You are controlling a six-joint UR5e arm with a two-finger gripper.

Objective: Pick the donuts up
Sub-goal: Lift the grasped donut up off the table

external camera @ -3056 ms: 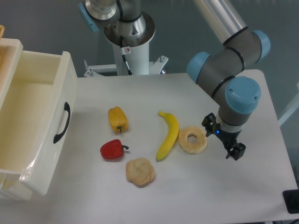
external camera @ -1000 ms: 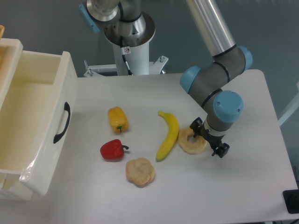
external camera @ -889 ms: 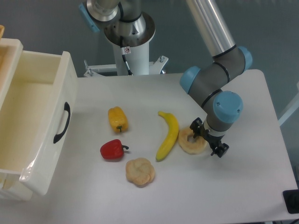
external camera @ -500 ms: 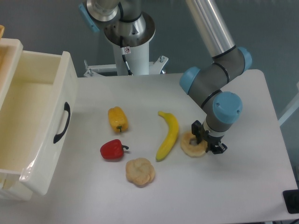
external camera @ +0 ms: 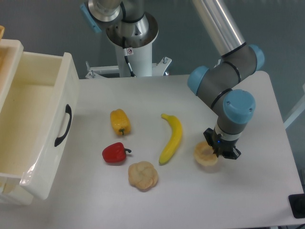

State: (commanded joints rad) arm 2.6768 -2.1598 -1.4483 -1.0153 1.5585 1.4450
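From the fixed camera I see the gripper (external camera: 220, 150) clamped on the right side of the donuts (external camera: 205, 154), 1 pale ring tilted at the table (external camera: 143, 205) surface, just right of the banana (external camera: 172, 138). Further left lie 1 yellow pepper (external camera: 120, 121), 1 red pepper (external camera: 114, 153) and 1 bread bun (external camera: 143, 175), beside the open white drawer (external camera: 35, 124).

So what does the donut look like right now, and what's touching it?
The donut is a pale beige-yellow ring, and looks like a smooth toy. It sits to the right of the banana, apart from it. It looks tilted, with its right side hidden under the gripper, which is closed on that edge. Its centre hole is hard to make out from here. Whether its lower edge touches the white table cannot be told.
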